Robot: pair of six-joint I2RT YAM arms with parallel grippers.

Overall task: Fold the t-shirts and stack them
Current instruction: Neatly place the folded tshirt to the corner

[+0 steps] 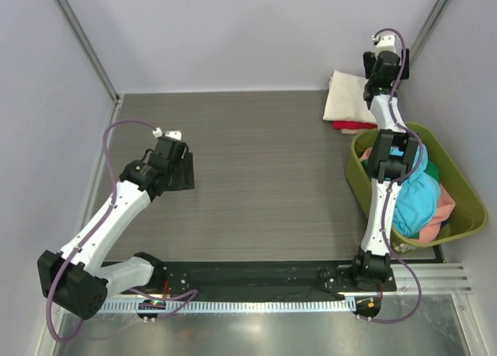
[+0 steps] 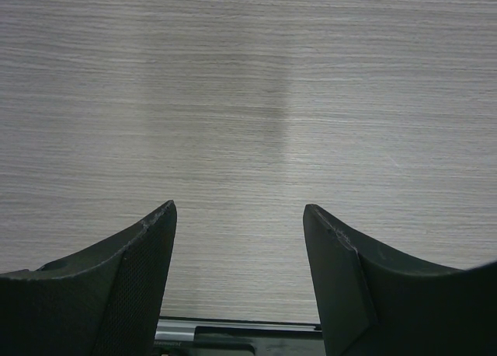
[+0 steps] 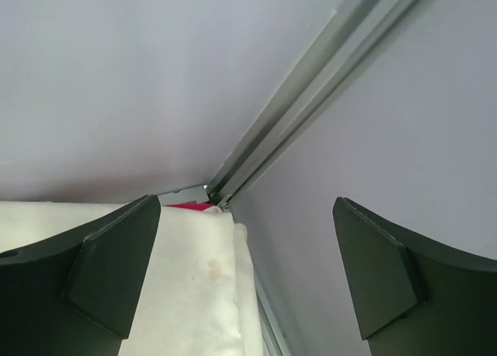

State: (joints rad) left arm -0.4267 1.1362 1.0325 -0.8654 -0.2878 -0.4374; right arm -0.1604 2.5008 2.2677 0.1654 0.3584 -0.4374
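Grey wood table: I see a wide stretch of grain between the arms; walls close the left, back and right edges.
Cream shirt: folded flat in the far right corner, on the magenta shirt, whose edge shows on the near side. It lies slightly askew to the back wall. I cannot tell its long axis, since the arm covers part.
Basket: by the right wall, just nearer than the stack; turquoise shirt and salmon shirt are heaped inside.
Right arm: stretched to the far corner; right gripper above the cream shirt, fingers wide apart, gripping nothing.
Left arm: bent; left gripper over the wood at left, fingers apart, nothing between them.
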